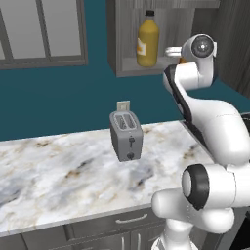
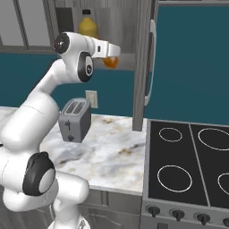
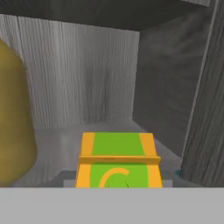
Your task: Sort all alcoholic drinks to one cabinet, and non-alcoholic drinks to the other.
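Marble counter (image 1: 58, 171) runs along a teal wall, and you have an open wood-grain cabinet (image 1: 128, 68) hanging above it. Look at one o'clock in the left base view: a tall yellow bottle (image 1: 147, 41) with a dark cap stands upright on the cabinet shelf. At twelve o'clock in the right base view you can see that same bottle behind the arm's wrist.

Your gripper (image 2: 112, 56) reaches into the cabinet opening, closed around an orange and green carton (image 3: 117, 161). In the hand view the carton sits at six o'clock, low over the shelf floor; whether it touches the shelf you cannot tell. The yellow bottle looms at nine o'clock there, just beside the carton and apart from it.

Down on the counter, a grey toaster (image 1: 126, 135) stands near the wall below the cabinet. In the right base view you will find a black stovetop (image 2: 190, 163) at four o'clock, beside the open cabinet door (image 2: 144, 67).
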Robot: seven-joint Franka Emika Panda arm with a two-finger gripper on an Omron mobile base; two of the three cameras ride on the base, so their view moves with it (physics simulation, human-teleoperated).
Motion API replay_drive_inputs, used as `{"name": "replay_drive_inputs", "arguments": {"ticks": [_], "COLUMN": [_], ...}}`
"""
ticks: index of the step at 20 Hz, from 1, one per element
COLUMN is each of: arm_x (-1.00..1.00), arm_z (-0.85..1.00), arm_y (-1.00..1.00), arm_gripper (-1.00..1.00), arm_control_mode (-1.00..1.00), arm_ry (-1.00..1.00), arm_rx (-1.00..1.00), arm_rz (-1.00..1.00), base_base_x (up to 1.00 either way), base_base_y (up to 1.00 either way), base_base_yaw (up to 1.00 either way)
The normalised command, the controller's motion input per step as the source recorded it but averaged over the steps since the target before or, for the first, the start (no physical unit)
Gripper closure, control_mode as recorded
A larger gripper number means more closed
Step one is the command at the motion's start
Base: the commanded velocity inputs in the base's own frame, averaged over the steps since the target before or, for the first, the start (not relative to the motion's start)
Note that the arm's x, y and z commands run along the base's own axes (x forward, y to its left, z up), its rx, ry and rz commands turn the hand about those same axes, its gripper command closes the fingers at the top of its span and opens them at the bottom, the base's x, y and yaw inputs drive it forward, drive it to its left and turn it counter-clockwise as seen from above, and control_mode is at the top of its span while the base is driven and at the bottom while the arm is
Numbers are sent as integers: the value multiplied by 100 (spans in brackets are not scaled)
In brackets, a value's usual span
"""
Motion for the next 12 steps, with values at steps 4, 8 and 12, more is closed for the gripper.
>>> {"name": "replay_drive_inputs", "arguments": {"ticks": [4, 8, 12], "arm_x": [57, 58, 76], "arm_z": [0, -2, -1], "arm_y": [-21, -9, 0], "arm_gripper": [100, 100, 100], "arm_control_mode": [-100, -100, -100], "arm_ry": [1, 0, 0], "arm_rx": [11, 2, 0], "arm_rz": [0, 0, 0], "base_base_x": [0, 0, 0], "base_base_y": [0, 0, 0], "base_base_yaw": [0, 0, 0]}}
